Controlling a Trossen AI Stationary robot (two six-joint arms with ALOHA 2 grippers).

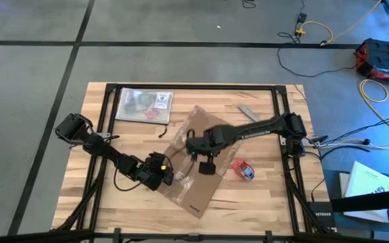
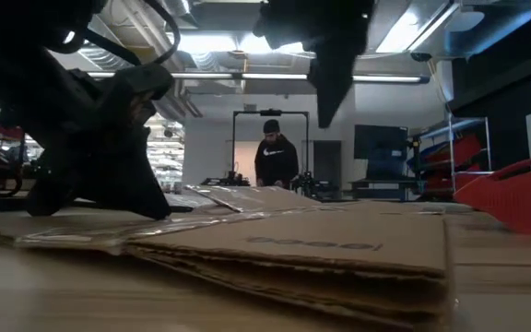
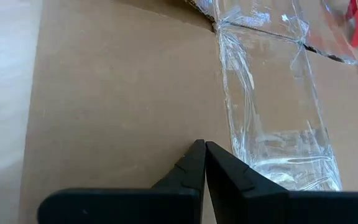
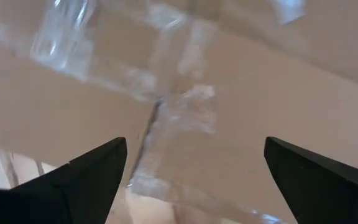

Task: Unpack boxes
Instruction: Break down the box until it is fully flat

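Note:
The box (image 1: 194, 192) is a flattened brown cardboard one that lies slantwise on the middle of the wooden table. Shiny clear tape strips (image 3: 272, 112) run along its seams. My left gripper (image 1: 169, 177) is shut at the box's left part, its tips (image 3: 204, 144) down on the brown panel just beside a tape strip. My right gripper (image 1: 206, 167) hangs open above the box's middle, pointing down, clear of it in the low view (image 2: 328, 101). Below its spread fingers (image 4: 194, 149) lie a taped seam and a slit between the flaps. My left gripper presses its shut fingertips (image 2: 150, 207) down on the box's flat top panel (image 3: 166, 130), just beside the clear tape strip. The fingers come slanting down from the table's left side. The box lies flat on the table under them.
A clear plastic bag (image 1: 144, 105) with papers lies at the table's far left. A small red-and-blue object (image 1: 244, 169) sits just right of the box. A grey strip (image 1: 248, 112) lies at the far right. A person (image 2: 275, 157) stands in the room beyond the table.

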